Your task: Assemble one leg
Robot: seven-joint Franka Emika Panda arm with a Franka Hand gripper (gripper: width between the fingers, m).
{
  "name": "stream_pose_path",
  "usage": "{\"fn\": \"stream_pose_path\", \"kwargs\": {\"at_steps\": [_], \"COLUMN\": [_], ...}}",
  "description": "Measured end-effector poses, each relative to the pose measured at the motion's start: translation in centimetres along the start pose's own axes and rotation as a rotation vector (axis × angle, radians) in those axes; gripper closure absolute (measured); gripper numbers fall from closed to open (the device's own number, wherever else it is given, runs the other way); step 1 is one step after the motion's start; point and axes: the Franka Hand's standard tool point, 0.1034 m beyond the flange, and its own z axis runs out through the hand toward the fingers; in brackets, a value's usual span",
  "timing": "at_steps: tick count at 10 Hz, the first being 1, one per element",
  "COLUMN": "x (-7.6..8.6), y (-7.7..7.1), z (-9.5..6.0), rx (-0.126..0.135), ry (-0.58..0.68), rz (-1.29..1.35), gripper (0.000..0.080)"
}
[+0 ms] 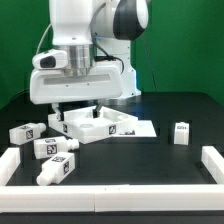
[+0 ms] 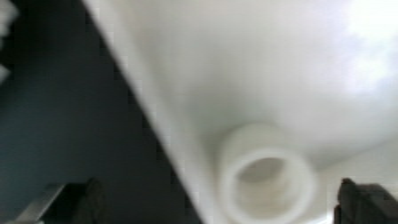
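Observation:
My gripper [image 1: 70, 106] hangs low over the large flat white panel [image 1: 97, 123] at the table's middle. In the wrist view the gripper [image 2: 221, 205] is open, with one dark fingertip [image 2: 71, 204] at each side, and nothing between the jaws is gripped. The panel [image 2: 267, 70] fills the right part of that view, blurred, with a round raised socket [image 2: 270, 178] between the jaws. Three tagged white legs lie at the exterior view's left: one [image 1: 23, 132], a second [image 1: 47, 148] and a third [image 1: 58, 169]. A fourth leg [image 1: 181, 134] lies at the right.
The marker board [image 1: 143, 128] lies flat beside the panel. A low white wall borders the work area at the left [image 1: 9, 165], right [image 1: 212, 163] and front [image 1: 110, 194]. The robot's white base stands behind.

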Motion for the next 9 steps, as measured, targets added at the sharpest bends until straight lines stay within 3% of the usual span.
{"fn": "stream_pose_path", "kwargs": {"at_steps": [1,2,9], "x": [-0.9,-1.7,-2.1], "y": [0.5,2.1,2.6], "z": [-0.1,-0.6,-0.4], "rx": [0.008,0.001,-0.009], "ry": [0.002,0.035,0.036], "rz": [0.016,0.094,0.01], "gripper": [0.0151,0.0151,0.0151]}}
